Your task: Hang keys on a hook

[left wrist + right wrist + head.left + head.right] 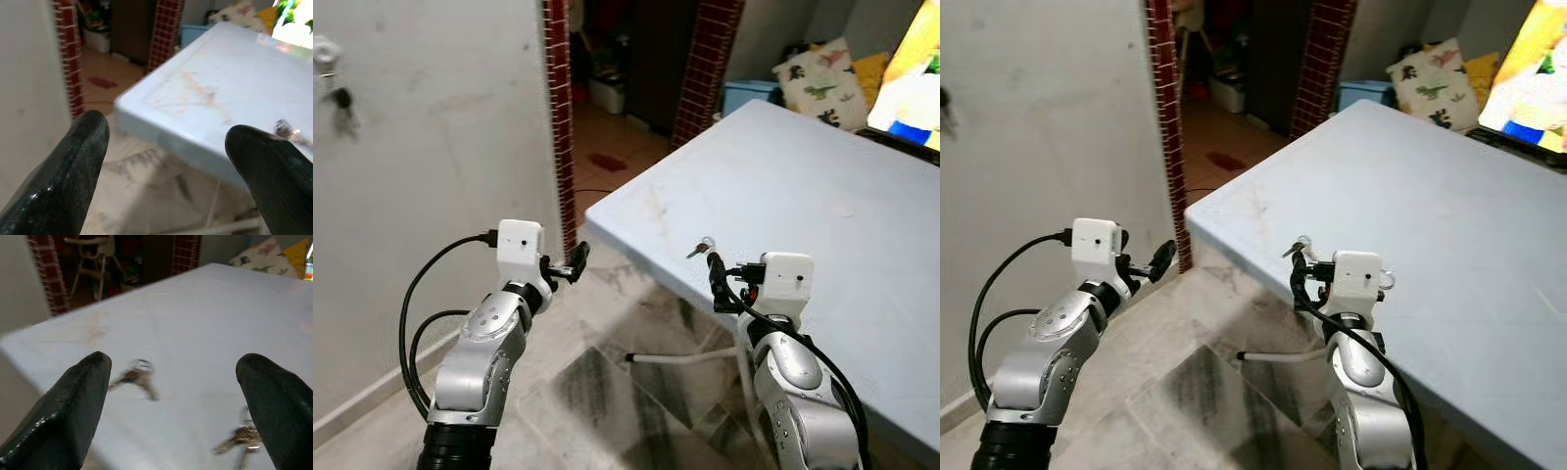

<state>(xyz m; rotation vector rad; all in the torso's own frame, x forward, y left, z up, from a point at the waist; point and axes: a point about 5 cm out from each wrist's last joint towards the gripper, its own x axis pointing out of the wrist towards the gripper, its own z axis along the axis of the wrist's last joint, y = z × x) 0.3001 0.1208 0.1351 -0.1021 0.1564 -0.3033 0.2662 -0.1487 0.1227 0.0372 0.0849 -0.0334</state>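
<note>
A small bunch of keys (702, 247) lies near the front left edge of the pale blue table (822, 196). My right gripper (716, 279) hovers just short of that bunch, open and holding nothing. In the right wrist view the bunch (137, 377) lies between and beyond the fingers (73, 411), and a second bunch of keys (242, 436) lies close to the other finger. On the wall at far left is a white hook (323, 49) with a dark key (342, 103) hanging from it. My left gripper (570, 264) is open in the air beside the table corner.
A red-tiled doorway (560, 117) opens behind the table corner into a darker room. A white table leg (680, 359) crosses the marble floor below the edge. A dinosaur cushion (818, 78), a blue box (747, 93) and a bright screen (911, 88) stand at the far right.
</note>
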